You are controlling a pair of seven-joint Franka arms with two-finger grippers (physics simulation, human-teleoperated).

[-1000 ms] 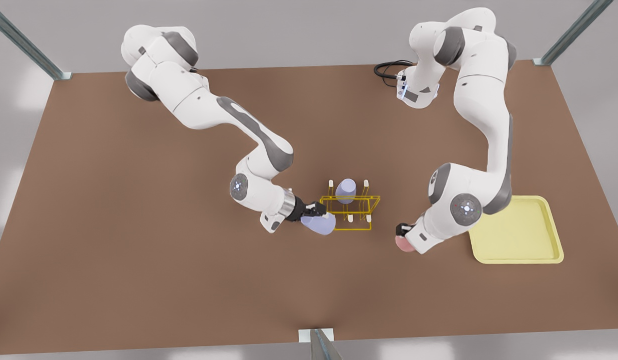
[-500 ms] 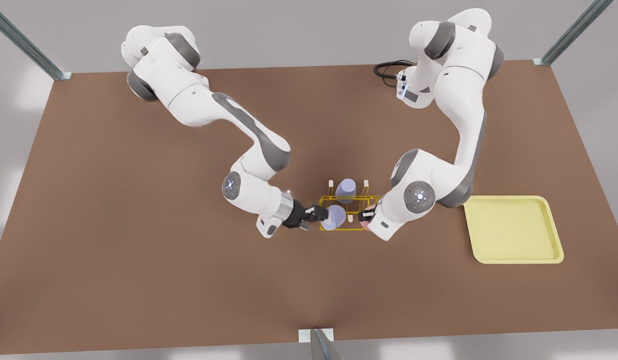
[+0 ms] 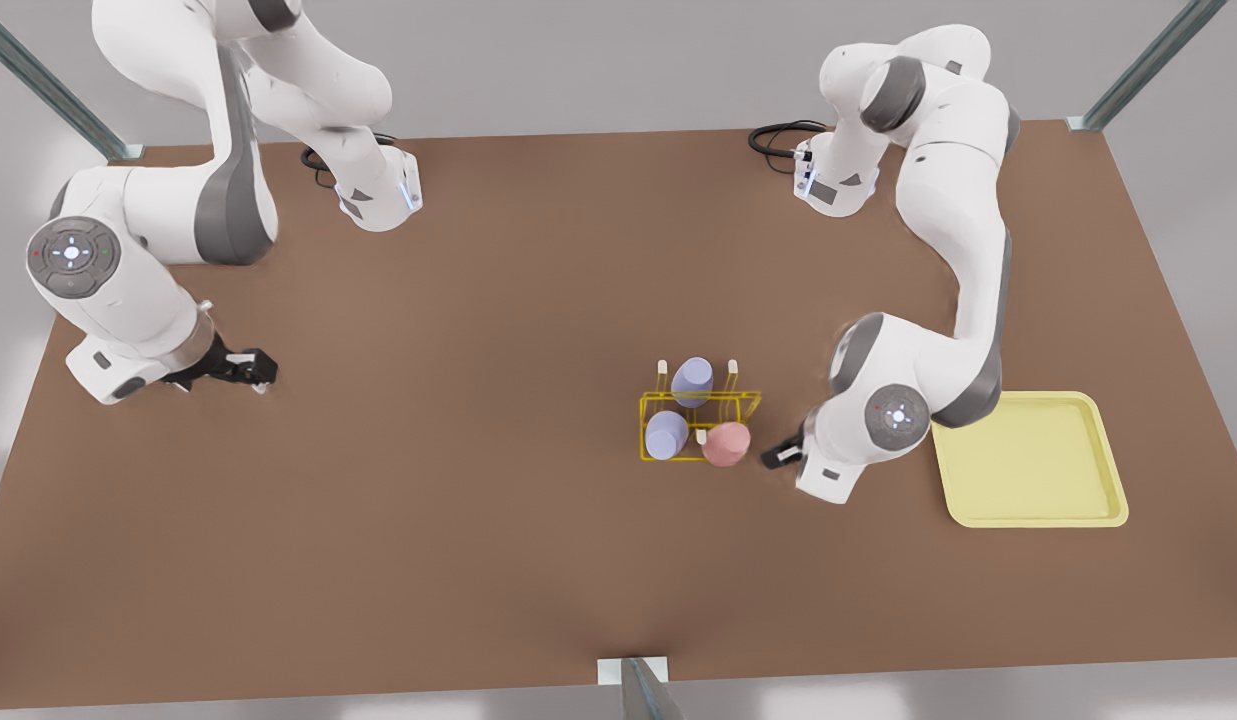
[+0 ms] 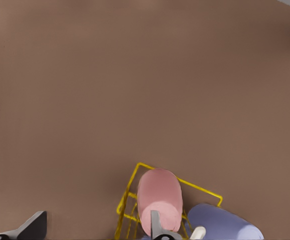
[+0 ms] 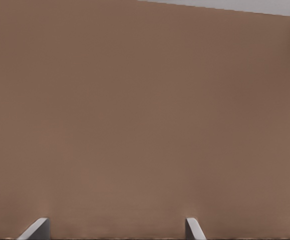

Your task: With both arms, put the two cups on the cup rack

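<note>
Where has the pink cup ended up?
In the front view, the pink cup sits on the yellow cup rack, at its near corner on the front view's right, beside a lavender cup.

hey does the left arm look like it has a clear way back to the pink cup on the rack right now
Probably yes. The left gripper sits just beside the pink cup on the cup rack, fingers open, with bare table between them. The right gripper waits far off.
</note>
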